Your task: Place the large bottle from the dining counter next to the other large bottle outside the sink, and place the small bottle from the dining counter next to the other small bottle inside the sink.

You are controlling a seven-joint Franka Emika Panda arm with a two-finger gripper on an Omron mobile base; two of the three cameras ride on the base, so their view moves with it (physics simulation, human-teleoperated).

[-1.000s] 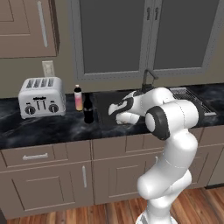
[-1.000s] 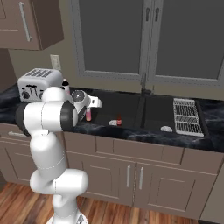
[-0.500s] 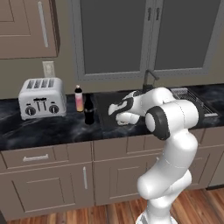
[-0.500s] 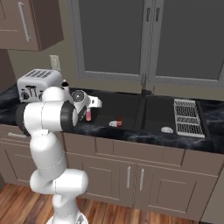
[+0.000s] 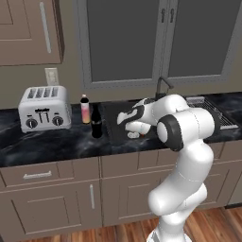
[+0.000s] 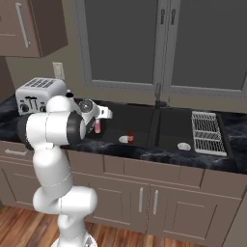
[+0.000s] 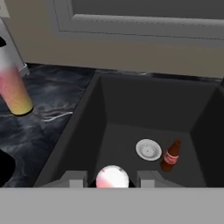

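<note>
My gripper (image 7: 112,180) is shut on a small pink-and-white bottle (image 7: 112,176) and holds it over the near left part of the sink (image 7: 144,105). From the side, the gripper (image 5: 133,130) points down with the small bottle (image 5: 134,136) under it. On the basin floor a small red-brown bottle (image 7: 170,156) stands beside the white drain (image 7: 148,149). On the worktop left of the sink, the black cola-style bottle (image 5: 96,124) stands next to the pink-orange bottle (image 5: 85,108). The pink-orange bottle (image 7: 15,89) is at the left of the hand view.
A silver toaster (image 5: 45,108) sits at the worktop's left end. A dark curved faucet (image 5: 162,86) rises behind the sink, and a dish rack (image 5: 208,106) lies to its right. Cabinets and a window frame line the wall behind.
</note>
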